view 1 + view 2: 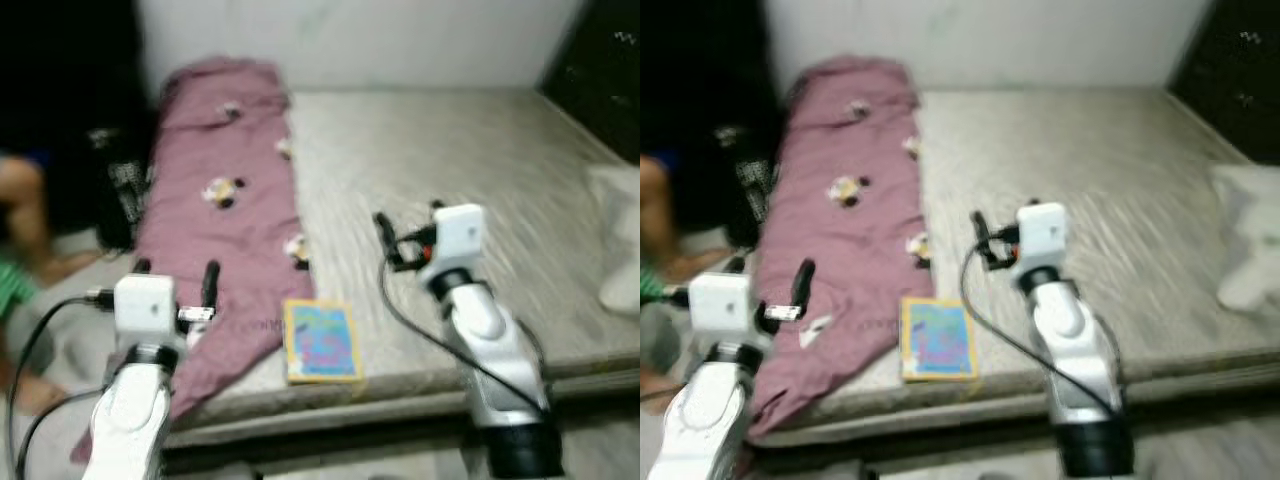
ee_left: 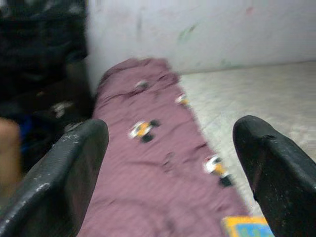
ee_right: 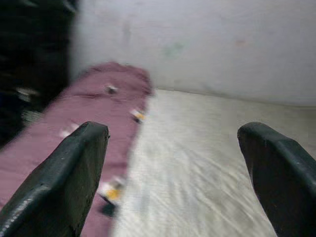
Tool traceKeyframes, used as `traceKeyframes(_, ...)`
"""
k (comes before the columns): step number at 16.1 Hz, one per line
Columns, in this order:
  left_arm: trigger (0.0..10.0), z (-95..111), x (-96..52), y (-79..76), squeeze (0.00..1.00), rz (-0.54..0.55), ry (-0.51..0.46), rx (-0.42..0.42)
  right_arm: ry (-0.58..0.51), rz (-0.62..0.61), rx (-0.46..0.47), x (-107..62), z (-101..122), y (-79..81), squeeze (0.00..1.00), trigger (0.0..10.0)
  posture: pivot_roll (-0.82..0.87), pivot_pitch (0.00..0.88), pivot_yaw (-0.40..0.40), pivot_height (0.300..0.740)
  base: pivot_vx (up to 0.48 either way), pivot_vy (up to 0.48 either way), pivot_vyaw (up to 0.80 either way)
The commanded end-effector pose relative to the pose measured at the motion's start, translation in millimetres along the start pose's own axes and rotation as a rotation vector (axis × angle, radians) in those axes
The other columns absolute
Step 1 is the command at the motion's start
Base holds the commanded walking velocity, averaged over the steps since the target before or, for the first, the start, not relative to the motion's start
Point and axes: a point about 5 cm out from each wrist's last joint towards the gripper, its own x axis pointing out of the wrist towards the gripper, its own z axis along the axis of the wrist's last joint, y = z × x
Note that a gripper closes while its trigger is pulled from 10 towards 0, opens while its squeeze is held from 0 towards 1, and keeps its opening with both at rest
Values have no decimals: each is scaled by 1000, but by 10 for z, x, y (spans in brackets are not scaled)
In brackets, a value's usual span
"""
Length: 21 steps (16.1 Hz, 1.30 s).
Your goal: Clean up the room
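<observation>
A maroon blanket (image 1: 225, 215) with small printed figures lies in a long strip down the left side of a grey mattress (image 1: 450, 150). A colourful book (image 1: 321, 341) with a yellow border rests flat at the mattress's front edge, just right of the blanket's lower end. My left gripper (image 1: 175, 272) is open above the blanket's near end, left of the book, holding nothing. My right gripper (image 1: 408, 218) is open over the bare mattress, beyond and right of the book. In the left wrist view the blanket (image 2: 153, 163) and a corner of the book (image 2: 244, 227) lie ahead.
A white soft object (image 1: 620, 240) sits at the mattress's right edge. A person's limb (image 1: 25, 215) and a green sleeve (image 1: 12, 290) are at the far left beside dark clutter (image 1: 120, 190). A white wall (image 1: 350, 40) backs the bed; dark furniture (image 1: 605, 70) stands at the right.
</observation>
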Motion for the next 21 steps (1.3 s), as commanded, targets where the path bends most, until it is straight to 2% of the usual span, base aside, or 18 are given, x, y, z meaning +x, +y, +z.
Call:
traceKeyframes(1, 10000, 4, 6, 31, 0, 35, 7, 33, -11, -16, -7, 16, 34, -27, 0, 10000, -19, 0, -64, 740, 0, 0, 0)
traceKeyframes(4, 10000, 1, -3, 19, 0, 18, 12, 29, -19, -17, -35, 23, 36, 9, 0, 10000, -17, 0, -57, 740, 0, 0, 0)
traceKeyframes(8, 10000, -9, -13, -10, 0, 3, 17, 27, -12, -32, -28, 13, 0, 64, 0, 10000, -15, 0, -50, 740, 0, 0, 511)
traceKeyframes(12, 10000, -11, 0, -7, 0, 6, 17, 21, -12, -44, -30, 37, -5, 44, 0, 10000, -21, 0, -49, 740, 0, -274, 614)
traceKeyframes(21, 10000, -20, 14, -25, 0, 3, 16, 4, -10, -51, -34, 53, -16, 13, 0, 10000, -28, 0, -55, 740, 0, -313, 0)
